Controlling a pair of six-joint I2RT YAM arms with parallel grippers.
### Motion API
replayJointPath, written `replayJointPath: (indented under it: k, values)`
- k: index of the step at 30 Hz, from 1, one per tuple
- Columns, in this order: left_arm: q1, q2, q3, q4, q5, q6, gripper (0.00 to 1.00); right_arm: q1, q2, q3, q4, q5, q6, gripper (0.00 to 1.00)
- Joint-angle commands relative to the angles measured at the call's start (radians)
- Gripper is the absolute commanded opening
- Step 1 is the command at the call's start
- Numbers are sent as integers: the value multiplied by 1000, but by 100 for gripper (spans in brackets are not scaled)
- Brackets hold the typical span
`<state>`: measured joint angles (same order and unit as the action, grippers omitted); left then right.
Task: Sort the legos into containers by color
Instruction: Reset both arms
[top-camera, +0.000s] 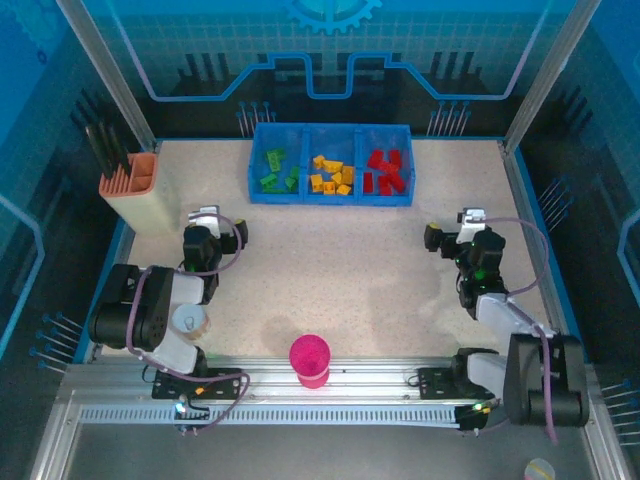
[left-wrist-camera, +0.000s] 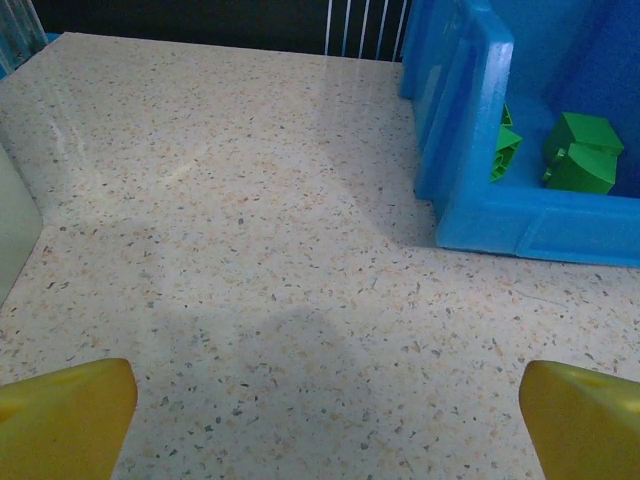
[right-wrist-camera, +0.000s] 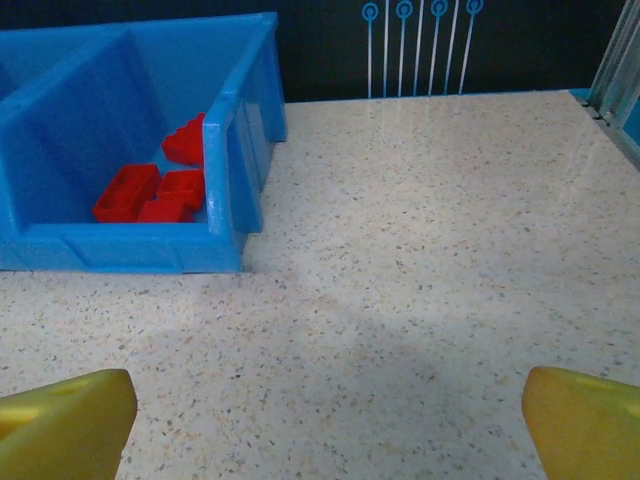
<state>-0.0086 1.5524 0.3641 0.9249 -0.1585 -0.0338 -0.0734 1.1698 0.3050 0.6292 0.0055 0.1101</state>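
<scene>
Both claws hang low over the speckled worktop (top-camera: 340, 270), arms folded near their bases.
- Left claw (left-wrist-camera: 320, 420): yellow fingertips (left-wrist-camera: 70, 415) spread to the corners of its wrist view, bare worktop between them, nothing held.
- Right claw (right-wrist-camera: 325, 420): likewise wide apart and empty.

The long, low blue plastic tray (top-camera: 330, 202) sits at the far side, 3 compartments split by 2 dividers. Green studded plastic bricks (top-camera: 278, 170) lie in the left compartment, orange-yellow bricks (top-camera: 332, 176) in the middle, red bricks (top-camera: 385, 172) in the right. Every brick I can find lies with its own colour, so I judge the sort done or nearly so.

Risks, as I judge them:
- The left claw is near the tray's left corner. A forward move could knock the wall and bounce light bricks over a divider.
- The bright pink ribbed cup (top-camera: 310, 360) stands between the arm bases. An elbow swinging inward could tip it.
- The peach-coloured tool holder (top-camera: 140, 190) stands beside the left arm. A wide outward swing could catch it.

Writing: none legible. There is a gear emblem (top-camera: 330, 10) on the back panel, but no letters I can read.
</scene>
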Motion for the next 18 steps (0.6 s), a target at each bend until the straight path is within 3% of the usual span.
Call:
replayJointPath:
  k: [1, 3, 5, 9, 12, 14, 16, 18]
  values:
    - [-2, 0, 15, 5, 27, 21, 99, -24, 82, -26, 276, -69, 45, 100]
    - [-2, 0, 15, 4, 26, 21, 99, -21, 101, 1, 220, -116, 10, 100]
    - [-2, 0, 16, 5, 27, 21, 99, -10, 133, -24, 280, -99, 4, 100]
    - [-2, 0, 16, 4, 28, 21, 99, 14, 281, -112, 573, -106, -30, 100]
    - [-2, -1, 15, 4, 29, 21, 99, 91, 444, -123, 777, -67, -108, 100]
    - [-2, 0, 16, 2, 32, 23, 99, 109, 367, -89, 584, -38, -123, 100]
    - [-2, 0, 16, 3, 33, 24, 99, 122, 371, -3, 435, -79, -155, 100]
    - [-2, 0, 16, 1, 34, 23, 99, 133, 359, 84, 253, -32, -148, 100]
